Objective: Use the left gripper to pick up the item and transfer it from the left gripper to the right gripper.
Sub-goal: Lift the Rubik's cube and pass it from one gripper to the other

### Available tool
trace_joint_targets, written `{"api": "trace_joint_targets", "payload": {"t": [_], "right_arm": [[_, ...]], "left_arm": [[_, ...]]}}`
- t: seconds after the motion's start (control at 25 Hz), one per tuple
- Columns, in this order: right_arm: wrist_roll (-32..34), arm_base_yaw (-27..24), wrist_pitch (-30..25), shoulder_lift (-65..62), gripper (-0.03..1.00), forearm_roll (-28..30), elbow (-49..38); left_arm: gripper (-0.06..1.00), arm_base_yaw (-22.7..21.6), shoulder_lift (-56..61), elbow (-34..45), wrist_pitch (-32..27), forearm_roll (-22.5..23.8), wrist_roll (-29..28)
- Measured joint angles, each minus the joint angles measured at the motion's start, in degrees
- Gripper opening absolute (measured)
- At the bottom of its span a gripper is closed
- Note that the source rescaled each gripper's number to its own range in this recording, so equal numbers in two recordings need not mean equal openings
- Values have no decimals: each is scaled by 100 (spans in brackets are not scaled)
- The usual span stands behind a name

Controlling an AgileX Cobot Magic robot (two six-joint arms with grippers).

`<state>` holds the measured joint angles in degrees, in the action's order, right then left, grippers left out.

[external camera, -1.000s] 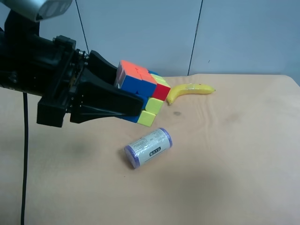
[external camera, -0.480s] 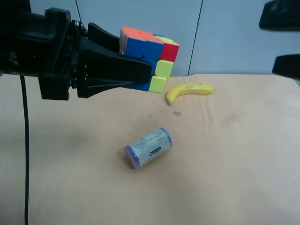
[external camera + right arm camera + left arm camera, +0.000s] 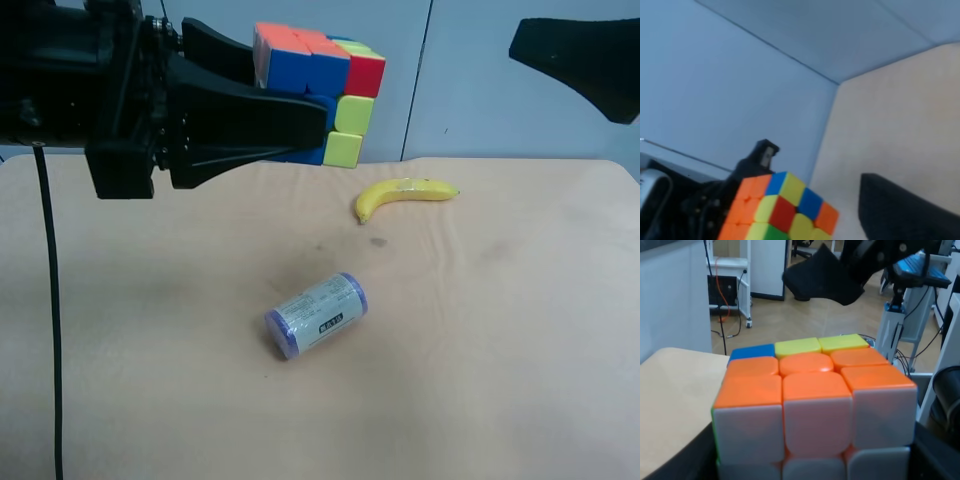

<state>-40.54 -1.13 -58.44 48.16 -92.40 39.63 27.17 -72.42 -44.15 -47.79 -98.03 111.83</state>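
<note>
The left gripper (image 3: 290, 95), clamped on the puzzle cube (image 3: 320, 70), holds it clear above the tan table (image 3: 480, 330). Only its wrist camera shows the wood-floored room beyond. The right gripper (image 3: 575, 60) hangs opposite, well apart, its opening unreadable. Below the hand lie a purple-capped cylinder (image 3: 316, 315) and a banana (image 3: 405, 192).

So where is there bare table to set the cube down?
Bare table spreads wide at the high view's right, beyond the cylinder and nearer than the banana; also left of the cylinder. Between banana and cylinder it is tighter.
</note>
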Motion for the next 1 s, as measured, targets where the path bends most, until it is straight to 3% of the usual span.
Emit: {"api": "trace_joint_targets", "payload": {"t": [0.16,0.4,1.0], "right_arm": [[-84,0,-459,470,100,-421,0],[-84,0,-902,1070,100,-606,0],[483,165,-989,2116,100,-492,0]], "left_arm": [[0,0,0,0,0,-5,45],[0,0,0,0,0,-2,69],[0,0,0,0,-131,-2,82]]}}
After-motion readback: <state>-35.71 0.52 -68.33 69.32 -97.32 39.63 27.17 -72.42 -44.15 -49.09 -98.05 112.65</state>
